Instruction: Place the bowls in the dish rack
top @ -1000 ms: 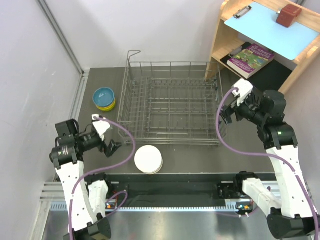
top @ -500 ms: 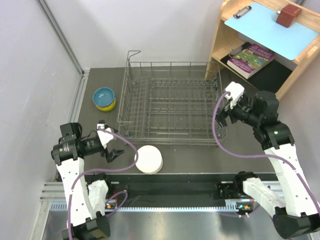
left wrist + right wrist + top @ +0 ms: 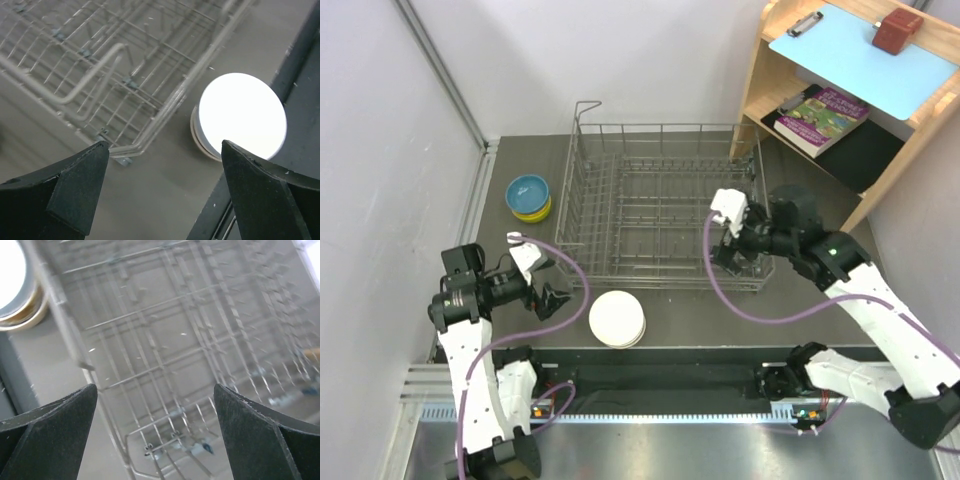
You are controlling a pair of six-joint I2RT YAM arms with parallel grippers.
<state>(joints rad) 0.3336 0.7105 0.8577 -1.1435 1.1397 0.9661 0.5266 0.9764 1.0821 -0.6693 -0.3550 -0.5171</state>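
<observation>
**Top external view.** The left claw point(image 3: 552, 300) hovers over the dark table point(image 3: 700, 312) with its jaws spread wide and nothing between them. A white bowl point(image 3: 617, 318) sits on top of a stack just to this claw's right. The dish rack point(image 3: 660, 127) stands ahead of the claw and to its right and has no bowls in it. Farther ahead and slightly to the claw's left, a blue bowl point(image 3: 528, 188) rests in a yellow-green bowl point(image 3: 534, 213) beside the rack's left wall. The right claw point(image 3: 734, 258) hangs over the rack's near right corner, also wide and holding nothing. The white bowl lies to its left, nearer the arm bases. A wooden shelf unit point(image 3: 758, 85) holding a book point(image 3: 823, 118) stands beyond this claw, to its right.

**Left wrist view.** Both fingers point(image 3: 75, 200) of the left claw point(image 3: 163, 145) are far apart, with bare table point(image 3: 160, 200) between them. The white bowl point(image 3: 242, 114) lies just beyond the right fingertip, with other rims showing beneath it. The near corner of the dish rack point(image 3: 115, 65) lies ahead, towards the left finger.

**Right wrist view.** The right claw point(image 3: 155, 387) is wide and grips nothing. The wire floor and prongs of the dish rack point(image 3: 165, 340) fill the space ahead of it, somewhat blurred. Far to the upper left, outside the rack wall, the white bowl point(image 3: 9, 270) shows over a beige bowl point(image 3: 27, 315).
</observation>
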